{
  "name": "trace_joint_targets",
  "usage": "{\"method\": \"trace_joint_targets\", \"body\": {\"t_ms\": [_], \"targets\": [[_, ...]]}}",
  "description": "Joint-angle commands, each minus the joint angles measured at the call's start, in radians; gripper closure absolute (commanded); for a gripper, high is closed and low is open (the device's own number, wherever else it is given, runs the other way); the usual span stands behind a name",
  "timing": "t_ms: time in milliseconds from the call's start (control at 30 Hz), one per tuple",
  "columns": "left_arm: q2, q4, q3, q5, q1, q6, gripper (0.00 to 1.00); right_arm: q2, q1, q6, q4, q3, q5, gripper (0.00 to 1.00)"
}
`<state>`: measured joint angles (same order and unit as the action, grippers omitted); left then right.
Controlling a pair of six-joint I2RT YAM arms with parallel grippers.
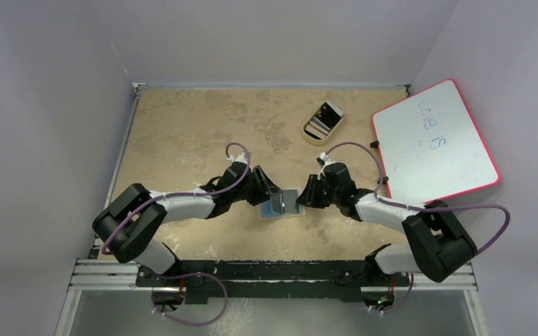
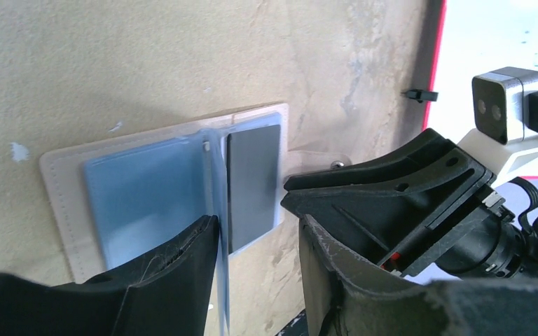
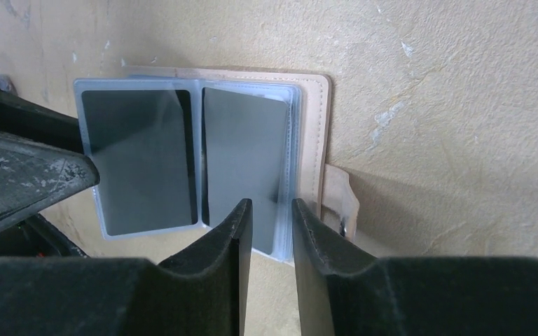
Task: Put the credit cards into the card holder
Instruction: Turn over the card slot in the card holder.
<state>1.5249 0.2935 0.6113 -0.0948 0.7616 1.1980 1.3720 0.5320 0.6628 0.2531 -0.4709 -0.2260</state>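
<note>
tabletop (image 3: 427, 70) | card holder (image 3: 315, 140) spread, two credit cards (image 3: 140, 161) sleeved | left claw (image 2: 258, 234) agape | right claw (image 3: 271, 210) barely parted

Both arms are folded low and reach in toward each other. The left arm (image 1: 182, 205) has its elbow pushed out toward 8 o'clock and its forearm running toward 3 o'clock. Its wrist is dipped, and the left gripper (image 1: 272, 198) points to about 4 o'clock with its jaws well apart. The right arm (image 1: 385, 210) mirrors it, elbow out at 4 o'clock and forearm heading to 10 o'clock. The right gripper (image 1: 302, 199) aims at 8 o'clock, its fingers (image 3: 217, 280) parted by only a narrow gap. The two grippers sit nearly tip to tip
</note>
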Motion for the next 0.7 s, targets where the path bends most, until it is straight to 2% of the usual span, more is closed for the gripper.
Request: {"method": "trace_joint_targets", "body": {"t_ms": [0,300,533,667], "targets": [[-0.032,0.118,-0.01,-0.02,0.007,0.031,0.56,-0.085,0.005,-0.013,-0.056,-0.051,0.05,0.68],[0.029,0.155,0.038,-0.044,0.034,0.037,0.56,-0.198,0.006,-0.056,-0.202,-0.118,0.134,0.65],[0.079,0.209,0.082,-0.068,0.059,0.049,0.56,-0.309,0.006,-0.03,-0.303,-0.148,0.212,0.63],[0.051,0.105,0.095,-0.015,0.058,0.016,0.56,-0.351,0.005,-0.07,-0.39,-0.225,0.299,0.62]]}}
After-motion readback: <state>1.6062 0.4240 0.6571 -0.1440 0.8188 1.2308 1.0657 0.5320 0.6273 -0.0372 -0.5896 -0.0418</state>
